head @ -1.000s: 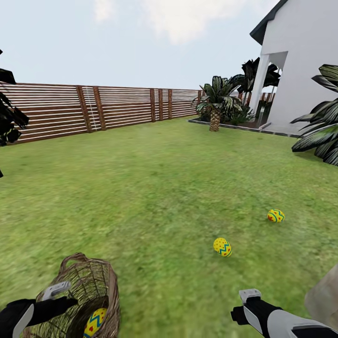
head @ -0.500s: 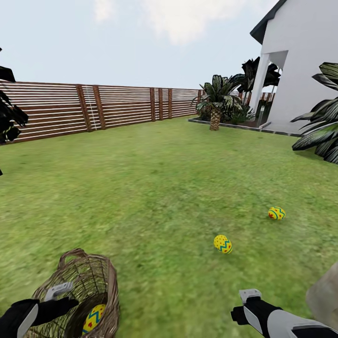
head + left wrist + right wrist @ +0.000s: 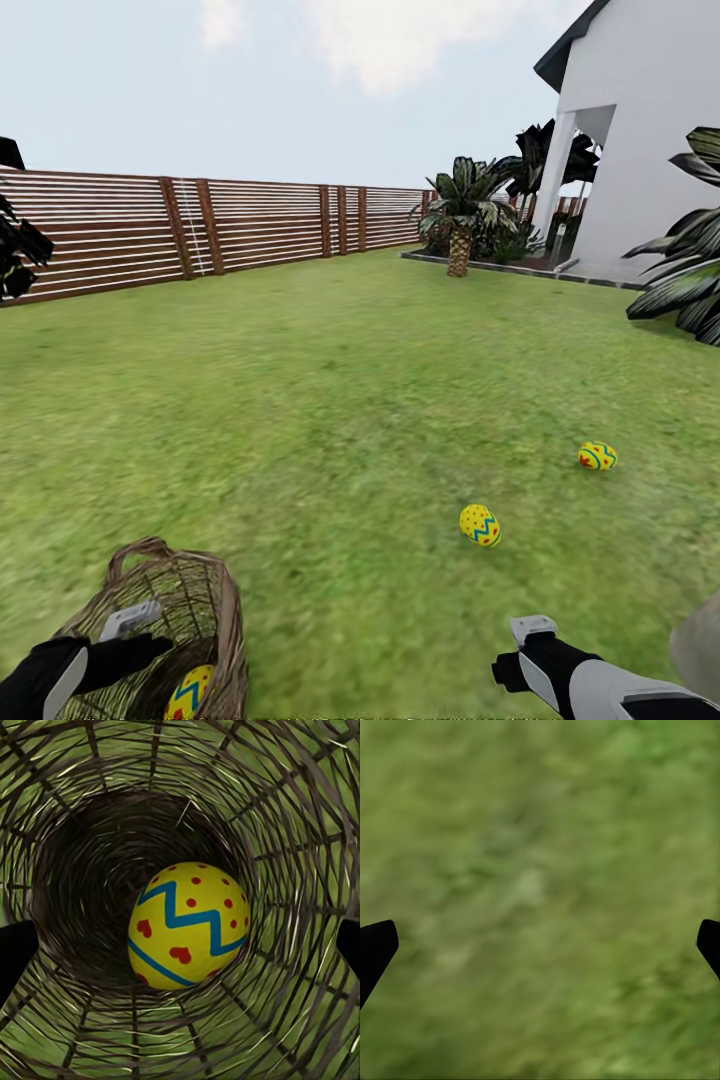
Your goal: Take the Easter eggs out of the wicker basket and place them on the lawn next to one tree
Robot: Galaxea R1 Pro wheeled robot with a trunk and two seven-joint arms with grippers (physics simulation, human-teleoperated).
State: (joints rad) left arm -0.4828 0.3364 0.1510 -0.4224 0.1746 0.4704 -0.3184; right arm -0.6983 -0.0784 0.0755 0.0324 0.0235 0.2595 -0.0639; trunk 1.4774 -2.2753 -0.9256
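Observation:
The brown wicker basket (image 3: pixel 195 610) sits tilted on the lawn (image 3: pixel 330 400) at the bottom left. One yellow Easter egg (image 3: pixel 187 924) with a blue zigzag and red dots lies deep inside it, also glimpsed as the egg (image 3: pixel 188 693) from above. My left gripper (image 3: pixel 138 638) is at the basket's mouth, open, its dark fingertips (image 3: pixel 15 952) wide apart and short of the egg. Two more Easter eggs (image 3: pixel 480 525) (image 3: pixel 597 456) lie on the grass to the right. My right gripper (image 3: pixel 530 650) hangs open over bare grass (image 3: pixel 540 870). A grey-brown trunk-like surface (image 3: pixel 700 640) shows at the bottom right edge.
A brown slatted fence (image 3: pixel 250 225) runs along the back. The white house (image 3: pixel 640 130) stands at the right, with palm-like plants (image 3: pixel 460 215) by it and big drooping leaves (image 3: pixel 690 290) at the right edge. Dark foliage (image 3: pixel 15 250) hangs at the left edge. Open grass lies ahead.
The whole picture has drifted slightly, so the camera moved. The basket stays put on the lawn, and my left gripper keeps its height. The two eggs on the grass stay put.

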